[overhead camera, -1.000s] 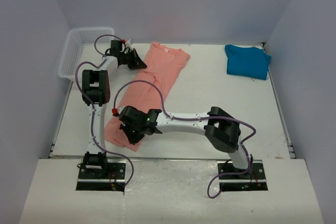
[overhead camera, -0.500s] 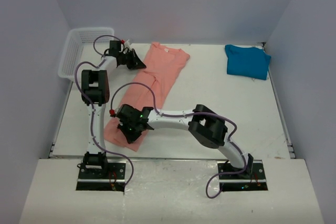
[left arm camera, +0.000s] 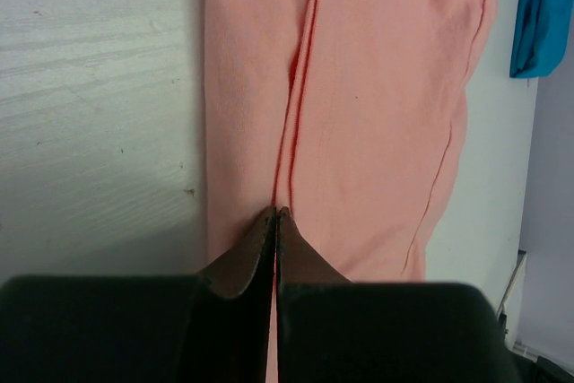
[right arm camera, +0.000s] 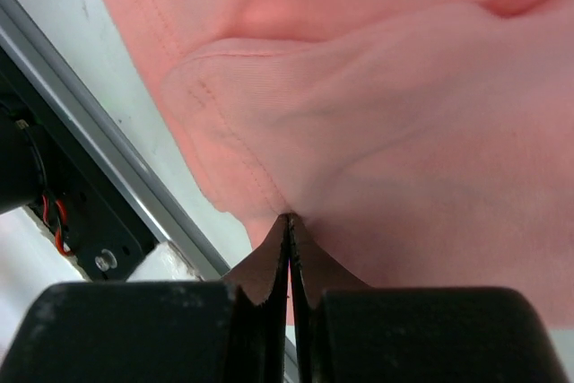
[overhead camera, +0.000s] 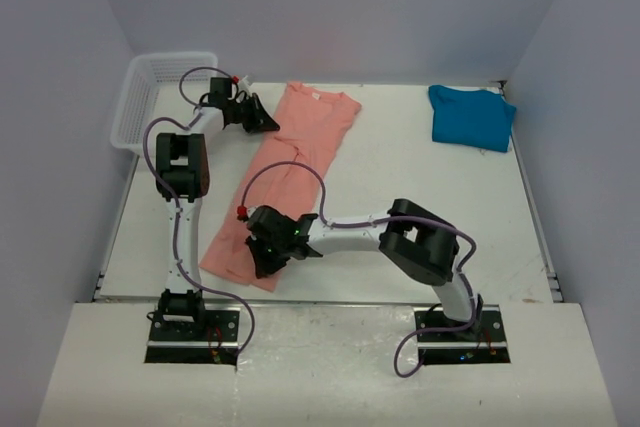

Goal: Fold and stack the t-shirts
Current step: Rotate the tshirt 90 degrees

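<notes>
The salmon-pink t-shirt [overhead camera: 300, 147] lies folded lengthwise in a long strip, running from the back middle of the table to the near left. My left gripper [overhead camera: 268, 124] is shut at the strip's far left edge. In the left wrist view its tips [left arm camera: 276, 213] pinch the pink cloth [left arm camera: 377, 87] where two folded edges meet. My right gripper [overhead camera: 262, 259] is shut on the strip's near hem. In the right wrist view its tips [right arm camera: 289, 217] hold a raised pucker of cloth [right arm camera: 404, 87]. The teal-blue t-shirt [overhead camera: 470, 117] lies folded in a neat rectangle at the back right.
A white mesh basket [overhead camera: 140, 97] stands at the back left corner, just left of my left arm. The table's near metal edge rail [right arm camera: 90, 132] runs close under the right gripper. Walls close in the table on three sides.
The right gripper went a little left, then came back to the right, and the near end of the pink shirt shifted with it. The left arm has not moved.
</notes>
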You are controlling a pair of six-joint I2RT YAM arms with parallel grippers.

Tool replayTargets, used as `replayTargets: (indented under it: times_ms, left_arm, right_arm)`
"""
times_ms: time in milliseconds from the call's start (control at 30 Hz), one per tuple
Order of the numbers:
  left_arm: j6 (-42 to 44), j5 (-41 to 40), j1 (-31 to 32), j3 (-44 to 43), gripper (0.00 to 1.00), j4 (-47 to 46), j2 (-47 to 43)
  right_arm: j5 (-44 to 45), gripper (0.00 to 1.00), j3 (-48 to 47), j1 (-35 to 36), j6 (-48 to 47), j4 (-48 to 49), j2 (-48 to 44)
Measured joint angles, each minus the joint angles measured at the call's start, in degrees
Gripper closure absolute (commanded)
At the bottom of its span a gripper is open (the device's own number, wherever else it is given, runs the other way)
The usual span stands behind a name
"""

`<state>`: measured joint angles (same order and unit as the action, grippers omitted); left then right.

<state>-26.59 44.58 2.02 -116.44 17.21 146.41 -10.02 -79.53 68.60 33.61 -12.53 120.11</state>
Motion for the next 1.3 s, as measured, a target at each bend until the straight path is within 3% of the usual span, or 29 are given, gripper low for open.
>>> replayTargets:
  times_ms: [300,533,733,1300]
  left_arm:
    - [-0.9,0.2,1.6,1.1,1.0,-2.6,0.3]
    - [-2.8,0.2,3.8,2.3,1.0,-6.2,0.3]
    - [-3.3,0.3,4.0,1.5,1.0,-6.5,0.9]
    - [-5.3,0.8,-1.2,0.5,1.0,-8.3,1.8]
  right_arm:
    - [0.2,1.0,15.1,-4.3,8.8,5.5,-9.1]
    - [0.1,1.0,25.6,-11.0,11.3,8.8,-16.4]
    - [1.7,1.0,32.9,-12.2,13.2,11.3,-21.7]
    - [5.6,1.0,40.3,-12.2,25.1,9.4,-28.8]
